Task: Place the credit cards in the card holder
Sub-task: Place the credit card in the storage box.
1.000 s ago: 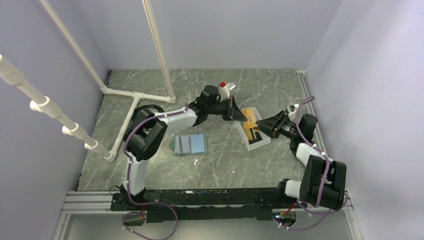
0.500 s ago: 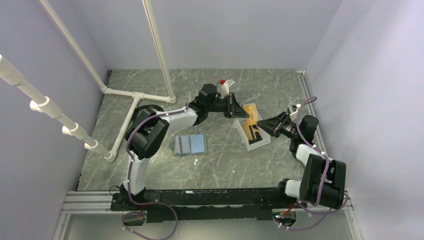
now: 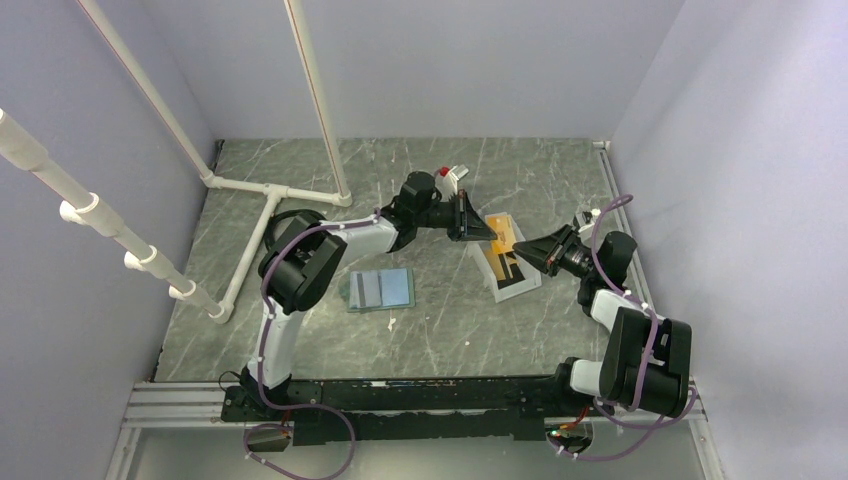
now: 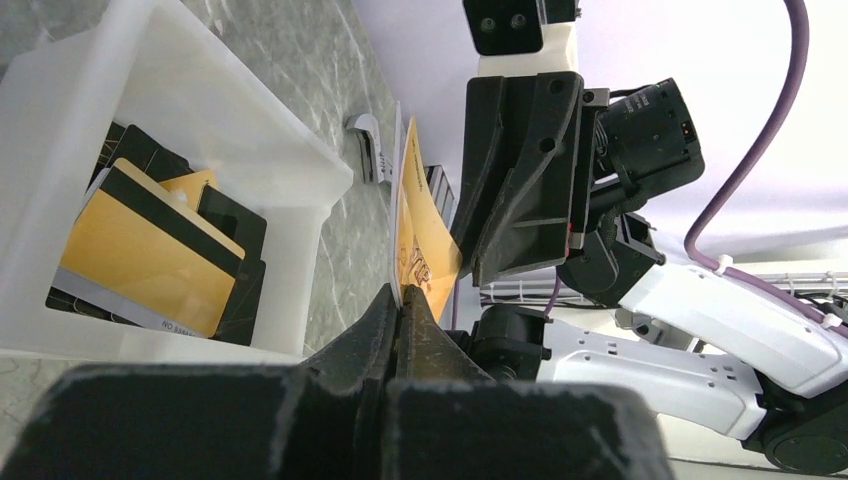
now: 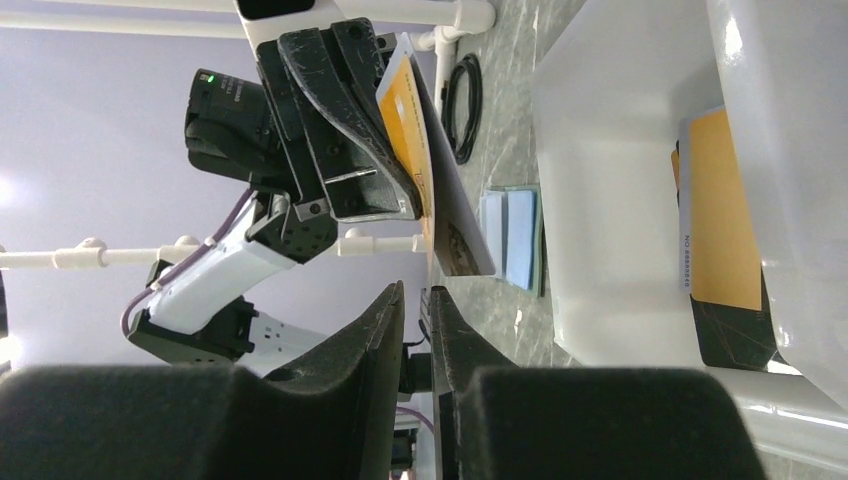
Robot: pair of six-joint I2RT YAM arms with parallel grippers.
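My left gripper (image 4: pixel 400 292) is shut on an orange-yellow credit card (image 4: pixel 428 240), with a pale whitish card (image 4: pixel 398 190) pressed against it. Both are held roughly flat above the white bin (image 4: pixel 255 150). In the top view this gripper (image 3: pixel 486 233) hovers at the bin's far end. More orange cards (image 4: pixel 150 255) lie inside the bin. My right gripper (image 5: pixel 415 290) faces the held cards (image 5: pixel 415 140) from the right; a narrow gap shows between its fingers and the edge of a held card is in it. The card holder (image 3: pixel 381 289) lies open on the table to the left, blue side up.
The white open-fronted bin (image 3: pixel 522 287) sits mid-table between the two grippers. A small white part with a red cap (image 3: pixel 450 172) is fixed to the left wrist. A white pipe frame (image 3: pixel 262 190) and a black cable coil (image 5: pixel 465 105) lie at the back left.
My left gripper has stayed almost still with the cards in its grip. The right gripper has stayed in place, but its fingers have partly closed.
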